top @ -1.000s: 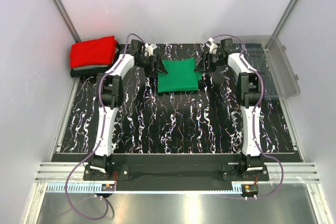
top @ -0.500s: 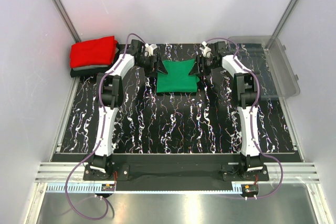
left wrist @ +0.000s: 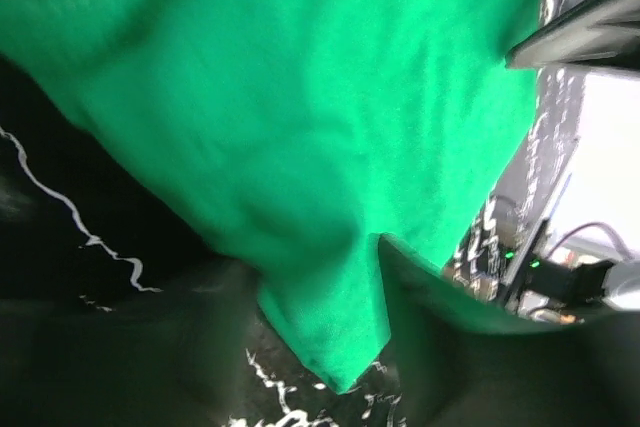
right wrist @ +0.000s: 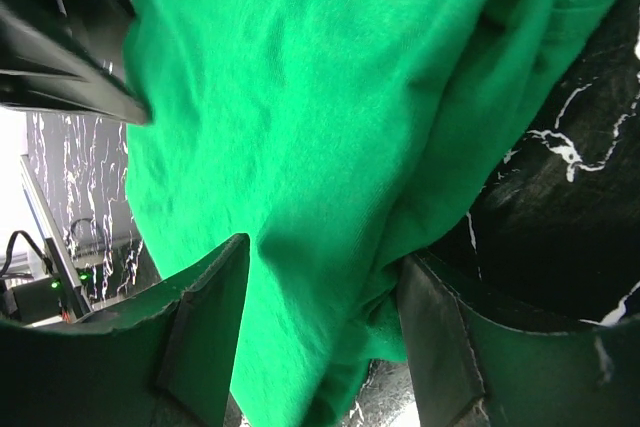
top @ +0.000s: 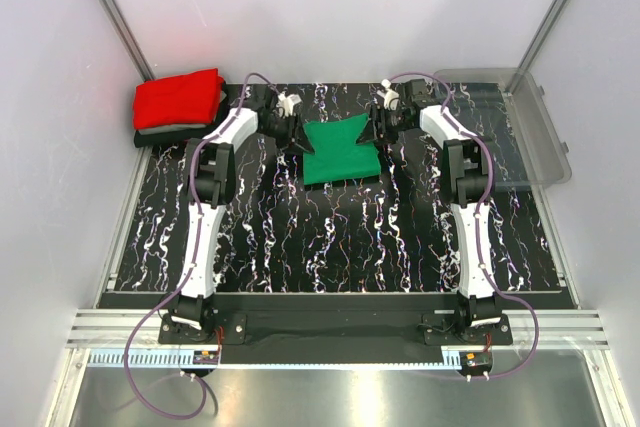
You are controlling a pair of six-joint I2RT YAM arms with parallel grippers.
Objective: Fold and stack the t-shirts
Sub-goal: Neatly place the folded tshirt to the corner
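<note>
Green cotton fills both pincers: your left gripper (top: 293, 133) and right gripper (top: 377, 127) each pinch a far corner of the green t-shirt (top: 340, 152), which lies between them. The red t-shirt (top: 178, 97) sits far left, nearer your left arm.

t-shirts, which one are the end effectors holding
The green t-shirt mid-table, far corners held by the left end effector and right end effector; the red t-shirt lies apart, far left.

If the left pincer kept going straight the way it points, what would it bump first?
The green shirt: the left pincer grips its corner right now. Past the cloth, the right pincer faces it and would likely come next, though depth is hard to judge.
</note>
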